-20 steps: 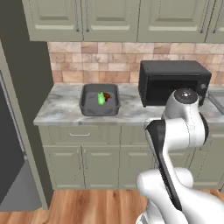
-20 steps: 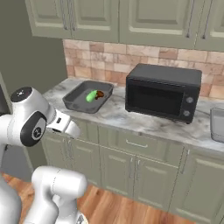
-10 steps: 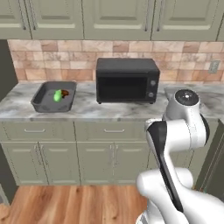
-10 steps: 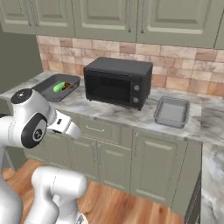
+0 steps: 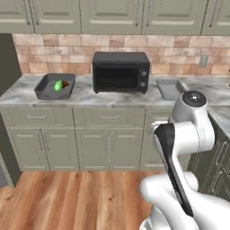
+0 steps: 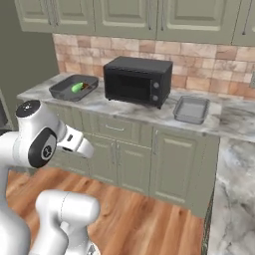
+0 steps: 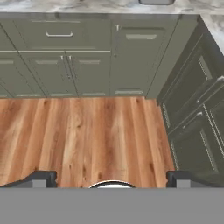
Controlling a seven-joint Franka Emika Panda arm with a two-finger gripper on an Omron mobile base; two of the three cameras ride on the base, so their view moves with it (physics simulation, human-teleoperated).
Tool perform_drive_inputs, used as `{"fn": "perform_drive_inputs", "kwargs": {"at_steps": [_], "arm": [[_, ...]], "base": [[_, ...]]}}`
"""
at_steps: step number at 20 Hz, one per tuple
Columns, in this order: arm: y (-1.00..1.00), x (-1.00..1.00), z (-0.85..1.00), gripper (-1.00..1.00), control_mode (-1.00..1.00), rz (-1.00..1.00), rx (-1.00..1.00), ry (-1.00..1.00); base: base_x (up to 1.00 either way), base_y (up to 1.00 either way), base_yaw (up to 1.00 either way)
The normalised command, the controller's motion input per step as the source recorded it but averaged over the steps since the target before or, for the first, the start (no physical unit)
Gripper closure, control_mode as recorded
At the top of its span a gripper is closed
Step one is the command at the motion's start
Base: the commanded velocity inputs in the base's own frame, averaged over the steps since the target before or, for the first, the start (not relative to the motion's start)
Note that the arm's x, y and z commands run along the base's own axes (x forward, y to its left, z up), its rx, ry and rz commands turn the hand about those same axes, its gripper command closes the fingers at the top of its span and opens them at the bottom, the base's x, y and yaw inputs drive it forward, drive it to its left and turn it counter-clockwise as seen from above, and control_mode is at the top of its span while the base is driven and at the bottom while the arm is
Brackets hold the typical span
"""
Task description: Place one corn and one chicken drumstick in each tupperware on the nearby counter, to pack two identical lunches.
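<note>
One tupperware [image 5: 54,86] at nine o'clock of the microwave [image 5: 120,72] holds a corn [image 5: 58,85] and a drumstick [image 5: 65,83] — half done, I judge. The other tupperware [image 6: 191,109], at the microwave's three o'clock on the counter [image 6: 149,113], looks empty — the gripper [image 7: 112,177] hangs wide apart over the floor, carrying nothing.

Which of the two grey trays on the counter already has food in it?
The tupperware left of the microwave: it holds a green corn and something brown-orange beside it. The tray right of the microwave looks bare inside.

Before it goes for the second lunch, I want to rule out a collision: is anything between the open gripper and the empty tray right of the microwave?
The gripper hangs open, high over the wood floor, facing the cabinet fronts. The empty tray sits up on the counter beside the microwave. Nothing lies between them; the gripper is already above counter height.
</note>
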Motion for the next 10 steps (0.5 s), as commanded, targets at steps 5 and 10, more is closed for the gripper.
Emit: {"fn": "perform_drive_inputs", "kwargs": {"at_steps": [5,10], "arm": [[0.0,0.0,0.0,-1.0,1.0,0.0,0.0,0.0],[0.0,0.0,0.0,-1.0,1.0,0.0,0.0,0.0]], "base": [[-1.0,0.74,0.0],[-1.0,0.63,0.0]]}}
